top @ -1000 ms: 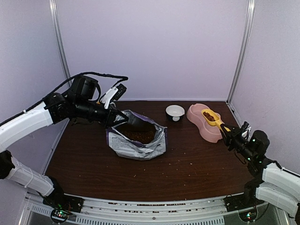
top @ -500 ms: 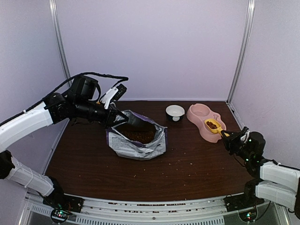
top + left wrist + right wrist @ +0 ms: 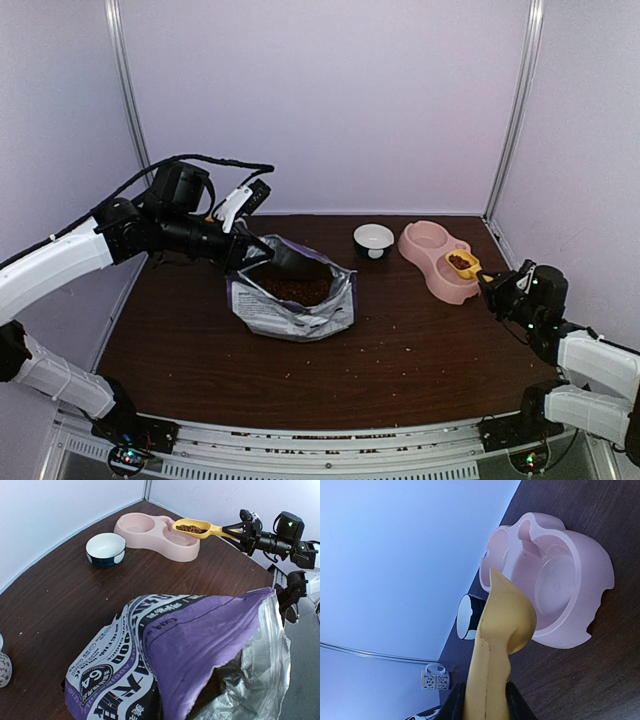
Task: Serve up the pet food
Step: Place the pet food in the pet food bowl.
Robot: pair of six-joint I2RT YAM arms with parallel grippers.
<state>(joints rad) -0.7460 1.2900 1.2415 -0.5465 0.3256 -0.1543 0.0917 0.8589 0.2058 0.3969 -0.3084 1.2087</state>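
The right wrist view catches a patterned mug [image 3: 435, 680] that the top view misses. The top view alone shows kibble [image 3: 295, 290] inside the one purple bag [image 3: 290, 312], mid-counter [image 3: 420, 350]. More kibble fills the single yellow scoop [image 3: 461, 264] over the pink double bowl [image 3: 425, 240], far right corner. The outstretched left claw [image 3: 258, 250] pinches the bag's rim. The low right claw [image 3: 490, 285] clamps the scoop's handle.

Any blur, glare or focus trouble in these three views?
Top external: even light, sharp, no glare. Left wrist: the bag fills the foreground, foil inside glinting. Right wrist: the yellow scoop close to the lens looks soft; the pink bowl behind is sharper.
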